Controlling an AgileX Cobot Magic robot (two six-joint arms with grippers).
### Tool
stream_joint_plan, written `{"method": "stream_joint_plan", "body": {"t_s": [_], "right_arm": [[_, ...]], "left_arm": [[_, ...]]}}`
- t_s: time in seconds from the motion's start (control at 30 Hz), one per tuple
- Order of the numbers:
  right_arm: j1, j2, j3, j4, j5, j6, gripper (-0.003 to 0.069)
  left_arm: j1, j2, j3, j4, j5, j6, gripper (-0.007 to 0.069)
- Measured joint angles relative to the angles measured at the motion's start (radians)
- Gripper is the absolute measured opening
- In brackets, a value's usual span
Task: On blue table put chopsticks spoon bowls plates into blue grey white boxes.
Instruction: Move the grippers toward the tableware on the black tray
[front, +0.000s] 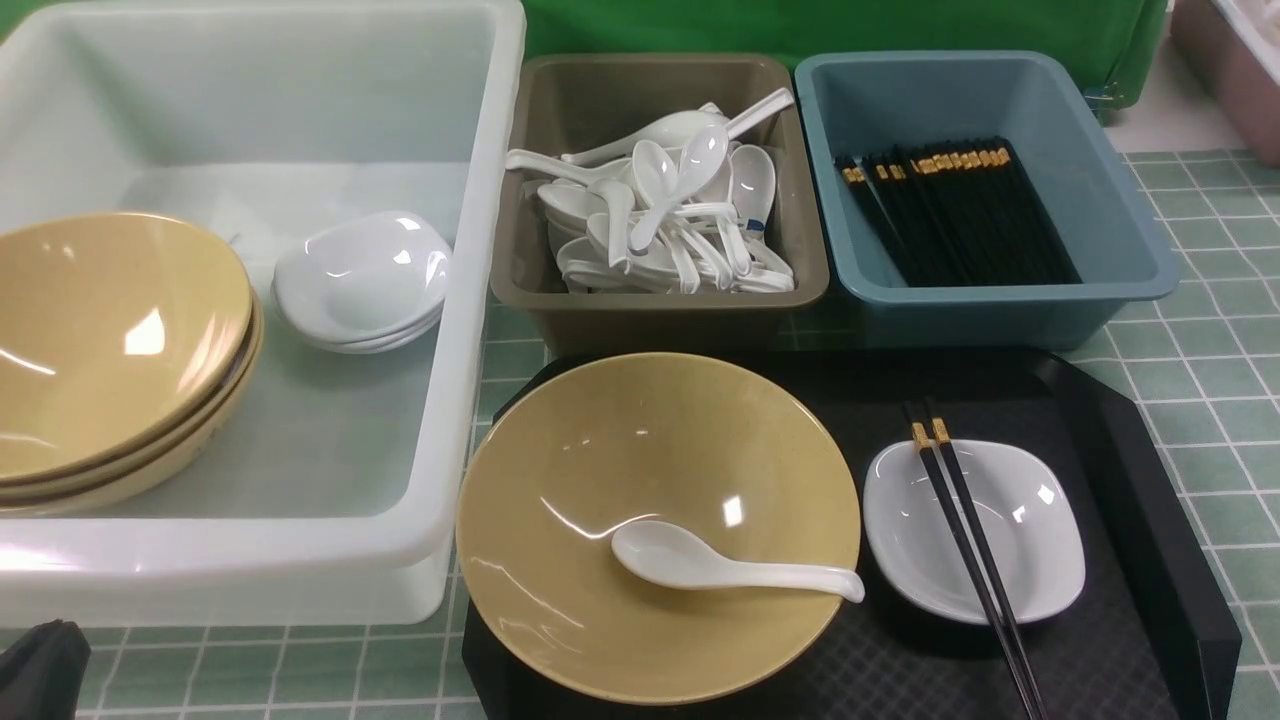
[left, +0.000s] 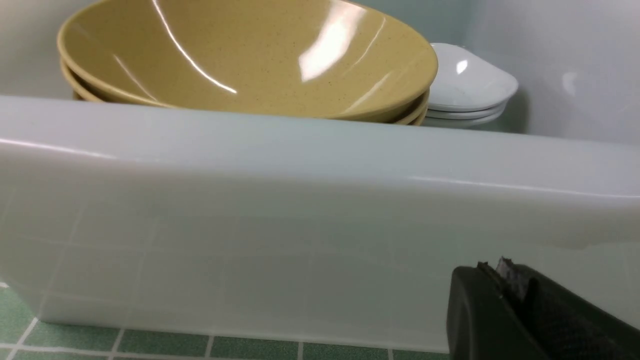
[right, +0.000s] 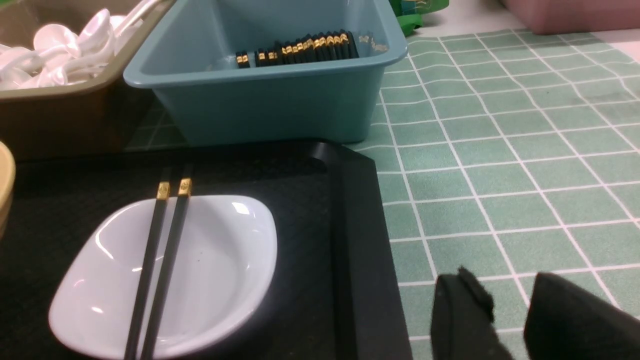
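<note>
Though outside front view, right gripper (right: 505, 292) jaws apart beside tray (right: 360, 250); left gripper (left: 505, 305) jaws shut.

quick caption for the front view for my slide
Black tray with spoon in yellow bowl and chopsticks across white dish, facing white box, grey box and blue box.

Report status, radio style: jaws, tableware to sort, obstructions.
Right jaws apart, empty; left jaws shut. Spoon in yellow bowl, chopsticks across white dish, all on black tray. Nothing blocking them.
</note>
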Motion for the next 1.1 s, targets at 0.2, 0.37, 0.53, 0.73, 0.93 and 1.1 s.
{"method": "stream_joint_plan", "body": {"t_s": [0.2, 0.37, 0.53, 0.73, 0.93, 1.1], "right_arm": [[0.000, 0.000, 0.000, 0.000, 0.000, 0.002, 0.0237], [0.000, 0.000, 0.000, 0.000, 0.000, 0.002, 0.0237], [0.000, 0.000, 0.000, 0.000, 0.000, 0.002, 0.0237], [0.000, 0.000, 0.000, 0.000, 0.000, 0.002, 0.0237], [0.000, 0.000, 0.000, 0.003, -0.005, 0.070, 0.0237], [0.000, 0.000, 0.000, 0.137, -0.055, 0.573, 0.0237]], "left_arm": [[0.000, 0.000, 0.000, -0.001, 0.000, 0.000, 0.0002], [0.000, 0.000, 0.000, -0.001, 0.000, 0.000, 0.0002], [0.000, 0.000, 0.000, 0.002, 0.000, 0.000, 0.0002], [0.000, 0.000, 0.000, -0.036, -0.023, -0.021, 0.0002], [0.000, 0.000, 0.000, -0.419, -0.065, -0.201, 0.0002], [0.000, 0.000, 0.000, -0.853, -0.087, -0.369, 0.0002]]}}
